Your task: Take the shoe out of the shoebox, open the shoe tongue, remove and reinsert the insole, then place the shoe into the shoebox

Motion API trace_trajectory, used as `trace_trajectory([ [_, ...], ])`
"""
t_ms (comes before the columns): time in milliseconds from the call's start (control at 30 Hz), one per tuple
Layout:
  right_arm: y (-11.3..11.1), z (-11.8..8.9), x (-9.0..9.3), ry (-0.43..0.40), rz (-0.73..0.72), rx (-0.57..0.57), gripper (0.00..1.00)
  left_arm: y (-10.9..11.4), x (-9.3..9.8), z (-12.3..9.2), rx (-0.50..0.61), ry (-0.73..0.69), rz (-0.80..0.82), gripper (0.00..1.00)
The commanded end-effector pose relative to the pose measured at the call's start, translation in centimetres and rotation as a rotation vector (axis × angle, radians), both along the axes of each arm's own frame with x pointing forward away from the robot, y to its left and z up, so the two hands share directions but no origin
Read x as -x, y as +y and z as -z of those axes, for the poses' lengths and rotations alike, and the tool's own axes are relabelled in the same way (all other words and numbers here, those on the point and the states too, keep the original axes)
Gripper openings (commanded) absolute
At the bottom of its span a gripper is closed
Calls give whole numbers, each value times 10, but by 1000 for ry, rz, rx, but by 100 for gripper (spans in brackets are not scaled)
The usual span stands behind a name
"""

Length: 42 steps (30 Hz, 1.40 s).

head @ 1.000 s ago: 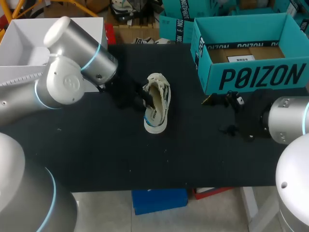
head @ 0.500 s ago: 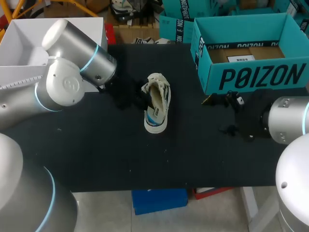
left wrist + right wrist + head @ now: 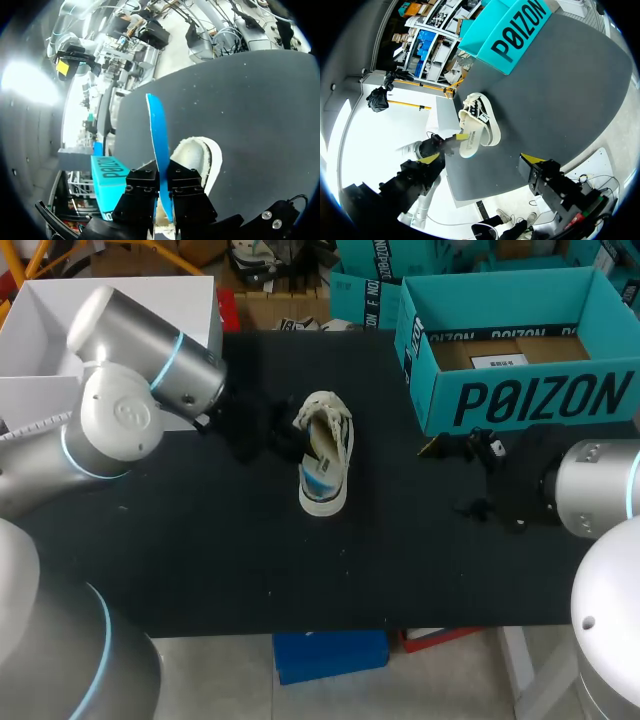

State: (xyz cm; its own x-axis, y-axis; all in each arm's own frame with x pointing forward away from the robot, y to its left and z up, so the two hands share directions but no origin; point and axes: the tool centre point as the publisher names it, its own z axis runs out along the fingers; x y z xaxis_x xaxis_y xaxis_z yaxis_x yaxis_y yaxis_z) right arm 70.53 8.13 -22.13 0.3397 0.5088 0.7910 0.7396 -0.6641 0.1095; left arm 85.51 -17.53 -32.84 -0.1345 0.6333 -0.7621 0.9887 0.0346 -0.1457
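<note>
A cream low shoe lies on the black table, toe toward the far edge. In the left wrist view its blue insole stands up edge-on out of the shoe's white inside. My left gripper is shut on that insole, one black finger on each side; in the head view it sits at the shoe's left flank. My right gripper is wide open and holds nothing, and it hangs at the table's right side, well away from the shoe. The teal shoebox stands open at the back right.
A white open box stands at the back left behind my left arm. The teal shoebox holds brown card and a label. Bare black table lies in front of the shoe, up to the near edge.
The left gripper's fingers have closed on the insole. The left arm has risen a little. The right arm has stayed still.
</note>
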Motion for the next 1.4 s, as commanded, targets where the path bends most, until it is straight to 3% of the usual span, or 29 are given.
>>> trace_trajectory([
  [33, 3, 6, 6, -79, 130, 35, 100, 2, 4, -7, 12, -8, -4, 0],
  [533, 3, 6, 6, -79, 130, 35, 100, -4, 10, -17, 152, -8, 10, 0],
  [700, 3, 6, 6, -79, 130, 35, 100, -5, 14, -13, 198, 5, 97, 0],
  [833, 3, 6, 6, -79, 130, 35, 100, -3, 16, -9, 191, 17, 162, 0],
  [933, 3, 6, 6, -79, 130, 35, 100, -2, 11, -2, 124, 31, 115, 0],
  [967, 3, 6, 6, -79, 130, 35, 100, -1, 8, 1, 99, 30, 85, 22],
  [1033, 3, 6, 6, -79, 130, 35, 100, 1, 1, 6, 41, 5, 42, 100],
  [1400, 3, 6, 6, -79, 130, 35, 100, 0, -14, 8, -18, -63, -17, 100],
])
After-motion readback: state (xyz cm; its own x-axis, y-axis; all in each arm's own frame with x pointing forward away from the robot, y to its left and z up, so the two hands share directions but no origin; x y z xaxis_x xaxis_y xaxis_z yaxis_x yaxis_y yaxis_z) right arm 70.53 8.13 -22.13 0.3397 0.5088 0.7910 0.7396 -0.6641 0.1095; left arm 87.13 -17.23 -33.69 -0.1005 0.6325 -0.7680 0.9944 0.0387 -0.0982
